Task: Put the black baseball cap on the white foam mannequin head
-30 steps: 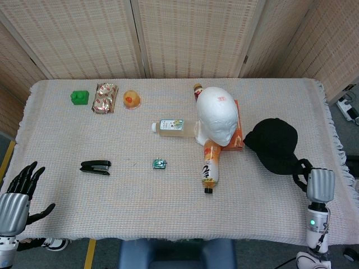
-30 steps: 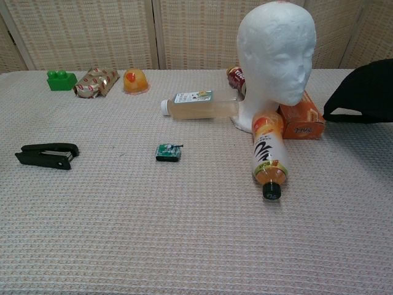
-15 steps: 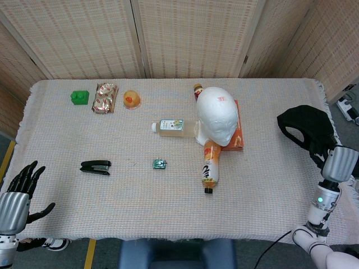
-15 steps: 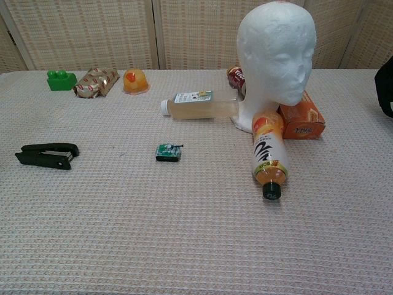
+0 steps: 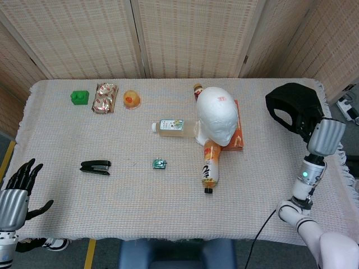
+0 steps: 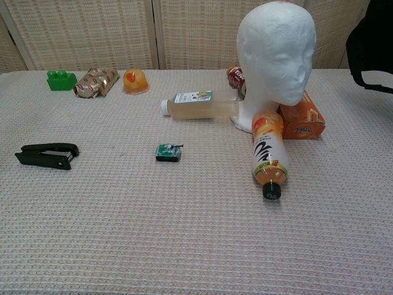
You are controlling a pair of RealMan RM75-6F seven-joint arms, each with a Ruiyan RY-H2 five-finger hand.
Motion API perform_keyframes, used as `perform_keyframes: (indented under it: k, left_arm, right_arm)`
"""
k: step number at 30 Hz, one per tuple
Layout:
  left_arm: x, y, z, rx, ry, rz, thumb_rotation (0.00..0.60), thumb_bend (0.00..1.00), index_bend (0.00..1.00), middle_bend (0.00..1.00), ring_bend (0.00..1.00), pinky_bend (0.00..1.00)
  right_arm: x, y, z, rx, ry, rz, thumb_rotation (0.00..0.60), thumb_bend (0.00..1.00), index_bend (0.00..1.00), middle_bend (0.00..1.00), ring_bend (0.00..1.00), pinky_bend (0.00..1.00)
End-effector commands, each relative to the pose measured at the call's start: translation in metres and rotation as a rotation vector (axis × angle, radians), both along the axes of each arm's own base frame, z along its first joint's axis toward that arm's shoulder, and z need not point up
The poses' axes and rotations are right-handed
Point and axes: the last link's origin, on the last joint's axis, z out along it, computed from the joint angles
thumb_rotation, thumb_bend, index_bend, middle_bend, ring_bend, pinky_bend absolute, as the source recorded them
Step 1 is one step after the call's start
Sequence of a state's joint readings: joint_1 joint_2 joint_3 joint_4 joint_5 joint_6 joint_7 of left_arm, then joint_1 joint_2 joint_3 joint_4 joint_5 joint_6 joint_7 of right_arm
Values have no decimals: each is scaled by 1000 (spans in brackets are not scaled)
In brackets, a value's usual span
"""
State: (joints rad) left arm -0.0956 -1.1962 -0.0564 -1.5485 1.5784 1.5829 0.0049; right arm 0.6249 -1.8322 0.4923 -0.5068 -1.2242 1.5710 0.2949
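The white foam mannequin head (image 5: 217, 115) stands upright right of the table's middle, its face (image 6: 288, 61) turned toward me. My right hand (image 5: 310, 126) grips the black baseball cap (image 5: 290, 104) and holds it in the air to the right of the mannequin head, apart from it. The cap hides only the fingers of that hand. In the chest view the cap (image 6: 372, 47) hangs at the top right edge, about level with the foam head. My left hand (image 5: 17, 189) hovers off the table's front left corner, fingers spread and holding nothing.
An orange juice bottle (image 5: 210, 166) lies in front of the foam head, an orange box (image 5: 239, 133) at its right, a clear bottle (image 5: 171, 125) at its left and a can (image 5: 197, 89) behind. A small green toy (image 5: 159, 163), black stapler (image 5: 95, 167), green brick (image 5: 79, 97), snack pack (image 5: 105, 97) and jelly cup (image 5: 132, 99) lie to the left.
My right hand has lifted the cap off the table and carried it up and toward the far right side. The left hand has barely shifted.
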Motion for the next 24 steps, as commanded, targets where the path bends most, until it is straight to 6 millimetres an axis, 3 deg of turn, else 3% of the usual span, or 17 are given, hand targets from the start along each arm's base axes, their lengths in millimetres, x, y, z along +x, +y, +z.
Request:
perform_keyframes:
  k: [1, 7, 13, 18, 24]
  left_arm:
    - [-1, 2, -1, 1, 5, 7, 600, 199, 112, 0, 16, 205]
    - [-3, 6, 0, 14, 9, 23, 600, 196, 112, 0, 16, 206]
    - [-4, 7, 2, 32, 3, 29, 600, 197, 111, 0, 16, 207]
    - [-4, 7, 4, 32, 2, 28, 600, 197, 112, 0, 16, 208]
    - [-2, 6, 5, 30, -7, 16, 600, 197, 112, 0, 16, 207]
  right_arm:
    - [31, -16, -1, -8, 12, 61, 600, 373, 863, 1000, 1000, 1000]
    - [92, -36, -11, 7, 48, 187, 600, 370, 862, 1000, 1000, 1000]
    - [142, -38, -30, 43, 54, 301, 600, 372, 863, 1000, 1000, 1000]
    - [166, -27, -45, 72, 73, 372, 600, 372, 863, 1000, 1000, 1000]
    - [166, -3, -59, 128, 71, 413, 600, 372, 863, 1000, 1000, 1000]
